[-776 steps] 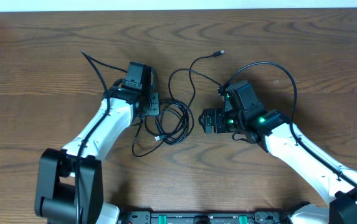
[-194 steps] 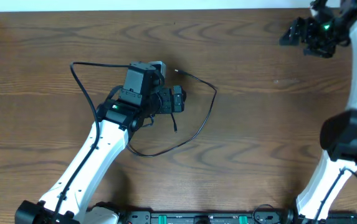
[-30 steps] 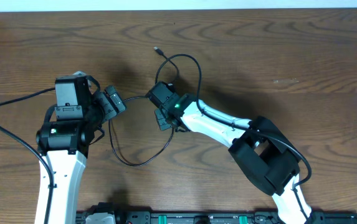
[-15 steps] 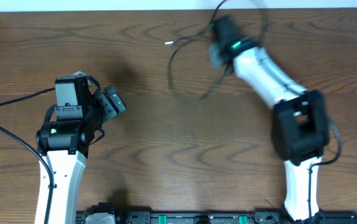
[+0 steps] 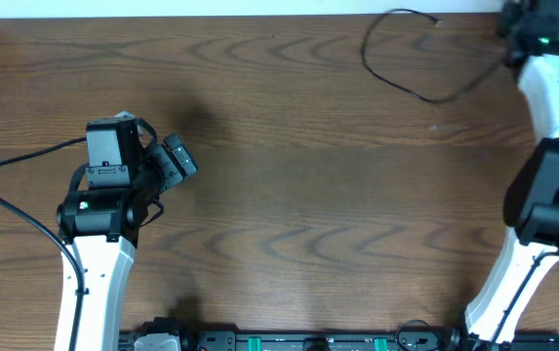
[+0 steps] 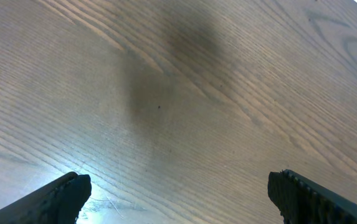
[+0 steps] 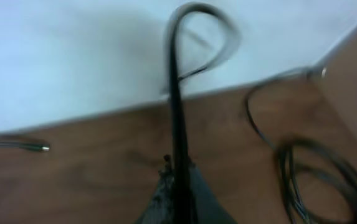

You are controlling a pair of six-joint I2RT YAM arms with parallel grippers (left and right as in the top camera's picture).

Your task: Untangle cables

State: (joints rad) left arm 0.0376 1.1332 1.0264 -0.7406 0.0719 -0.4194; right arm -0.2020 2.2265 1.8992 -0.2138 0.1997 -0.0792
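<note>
One thin black cable [image 5: 396,78] hangs in a wide loop over the table's far right part, with its plug end [image 5: 437,20] near the back edge. My right gripper [image 5: 515,34] is at the far right corner and is shut on this cable. In the right wrist view the cable [image 7: 177,106] rises straight from the closed right gripper [image 7: 178,182] and curls over at the top. A second coil of black cables [image 7: 321,177] lies on the wood to its right. My left gripper [image 5: 177,161] stands open over bare wood, its fingers [image 6: 63,196] wide apart with nothing between them.
The wooden table [image 5: 308,195] ends at a white wall [image 7: 72,56] just behind the right gripper. A loose plug tip [image 7: 38,147] lies at the left in the right wrist view. The left arm's own thick wire [image 5: 16,185] trails off to the left.
The right arm has swung from the table's middle to the far right corner, carrying the black cable with it. The left arm has moved up and aside and is now open.
</note>
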